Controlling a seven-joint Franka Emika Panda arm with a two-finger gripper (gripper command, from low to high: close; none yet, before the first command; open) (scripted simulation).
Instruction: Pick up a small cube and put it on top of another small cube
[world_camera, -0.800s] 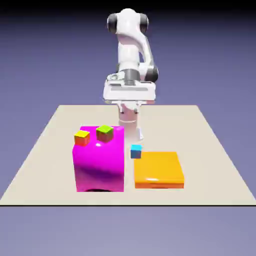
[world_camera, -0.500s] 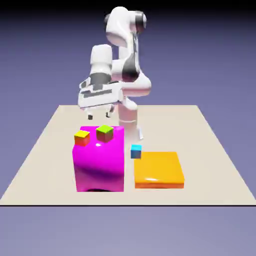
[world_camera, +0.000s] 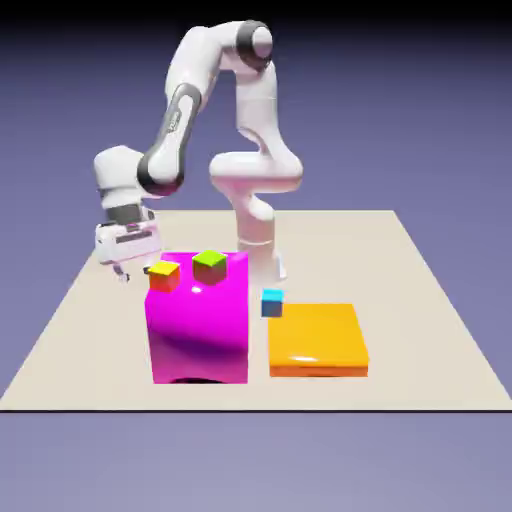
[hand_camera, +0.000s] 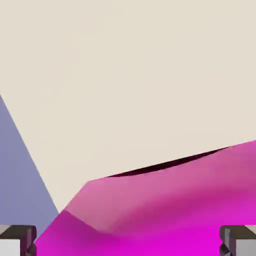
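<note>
Presently, tabletop (world_camera: 400, 270): carries the block, the slab and the sky-blue cube.
White arm (world_camera: 190, 70): swung farther toward the exterior view's left and lower than half a second ago; the visible objects are unmoved.
Magenta block (world_camera: 200, 335): stands between the gripper side and the sky-blue cube; clearance over it is likely needed on the carry.
Orange slab (world_camera: 317, 335): just beside the sky-blue cube.
Gripper (world_camera: 136, 274): fingers wide apart, nothing held; beyond the block's far left corner in the exterior view.
Sky-blue cube (world_camera: 272, 304): stacking target, well toward the exterior view's right of the gripper and nearer the camera.
Turquoise cube: in neither view; probably behind the block, so its bearing and long axis cannot be told.
</note>
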